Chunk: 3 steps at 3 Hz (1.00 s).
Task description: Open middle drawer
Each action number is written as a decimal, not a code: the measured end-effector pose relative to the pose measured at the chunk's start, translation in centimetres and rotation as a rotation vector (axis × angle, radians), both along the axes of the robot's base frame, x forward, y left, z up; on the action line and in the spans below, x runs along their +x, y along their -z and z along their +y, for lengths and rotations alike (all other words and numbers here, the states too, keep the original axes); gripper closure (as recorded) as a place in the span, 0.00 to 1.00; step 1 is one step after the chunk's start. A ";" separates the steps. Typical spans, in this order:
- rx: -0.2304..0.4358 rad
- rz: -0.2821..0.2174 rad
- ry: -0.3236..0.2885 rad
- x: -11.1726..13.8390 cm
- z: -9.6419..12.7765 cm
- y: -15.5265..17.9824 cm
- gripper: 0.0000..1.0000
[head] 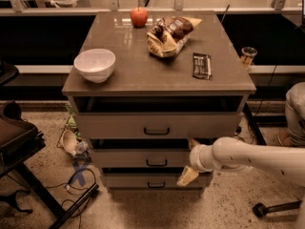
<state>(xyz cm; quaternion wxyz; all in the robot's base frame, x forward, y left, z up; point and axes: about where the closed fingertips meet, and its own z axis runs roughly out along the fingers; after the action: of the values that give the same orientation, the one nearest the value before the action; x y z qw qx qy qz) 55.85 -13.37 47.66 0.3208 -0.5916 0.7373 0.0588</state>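
End effector point(189, 160) at middle drawer point(124, 159), grey-beige front

The gripper point(188, 160), smooth cream plastic with tan fingers spread, sits at the right end of the middle drawer point(138, 158). The drawer's front is matt grey-beige, and its handle point(156, 162) looks like dark metal. The top point(143, 66) is smooth with a soft sheen. The bowl point(95, 65) is glossy white, the bag point(169, 35) crinkled and shiny, the floor point(228, 204) speckled stone.
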 end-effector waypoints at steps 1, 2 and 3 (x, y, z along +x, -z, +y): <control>-0.038 0.036 0.009 0.7 -1.0 2.1 0.00; -0.025 0.054 -0.005 1.1 -0.4 2.9 0.02; -0.005 0.068 -0.021 1.4 0.3 3.6 0.31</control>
<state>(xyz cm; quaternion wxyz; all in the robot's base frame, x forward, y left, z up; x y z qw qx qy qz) 57.26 -13.07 44.07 0.2935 -0.5979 0.7416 0.0802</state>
